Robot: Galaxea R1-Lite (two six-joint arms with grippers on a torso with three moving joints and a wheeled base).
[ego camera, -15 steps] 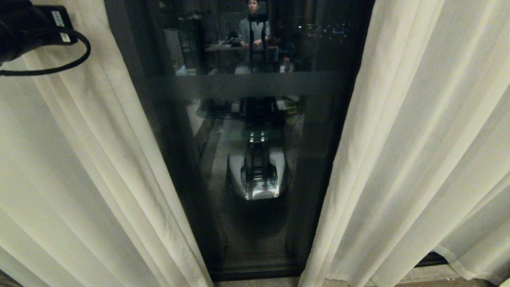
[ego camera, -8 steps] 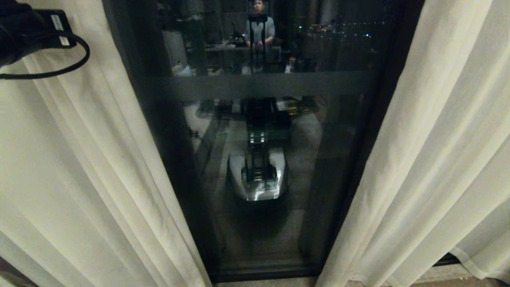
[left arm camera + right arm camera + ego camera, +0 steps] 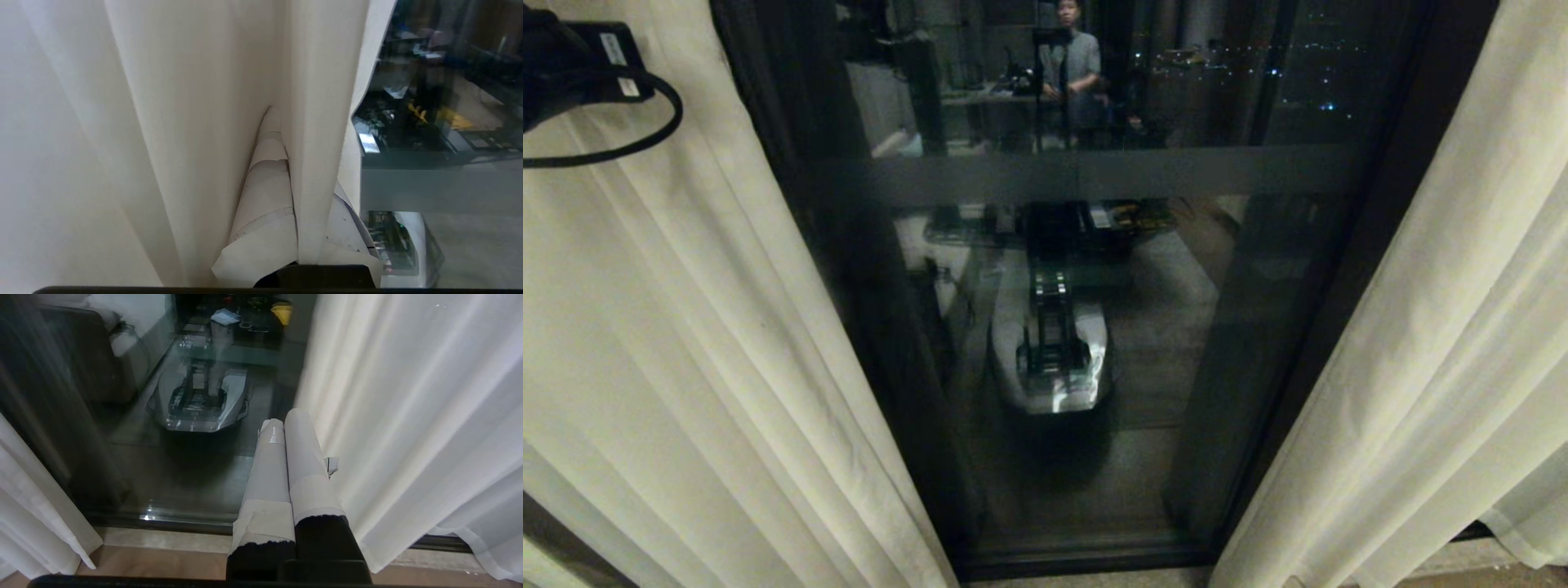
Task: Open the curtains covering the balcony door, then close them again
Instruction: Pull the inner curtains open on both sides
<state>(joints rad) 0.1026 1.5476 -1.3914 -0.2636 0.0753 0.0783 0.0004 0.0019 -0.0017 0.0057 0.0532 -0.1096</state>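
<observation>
Looks near the midpoint of the task. In the head view, curtains parted: left panel (image 3: 686, 327) drawn off to the left, right panel (image 3: 1445, 327) off to the right, with the dark-framed glass of the balcony door (image 3: 1094, 367) bare between them, frosted band (image 3: 1094, 175) and all. Shows in the glass the reflected robot base (image 3: 1054, 359) and, higher up, a person (image 3: 1074, 57) standing in the room.

Left arm (image 3: 572, 65) up at the top left of the head view, against the left panel. In the left wrist view, left gripper (image 3: 294, 155) clamped on a vertical fold of that panel near its inner edge, cloth pinched between the taped fingers (image 3: 265, 163).

In the right wrist view, right gripper (image 3: 286, 424) low down, fingers pressed together on nothing, just beside the right panel's edge but not holding it; cannot tell whether it brushes the cloth. Hems hanging just above the floor (image 3: 163, 563).

Opening stage therefore judged largely done, though possibly not finished on the left, given the grip on the fabric. Closing stage not yet begun: both panels to be brought back together over the glass.
</observation>
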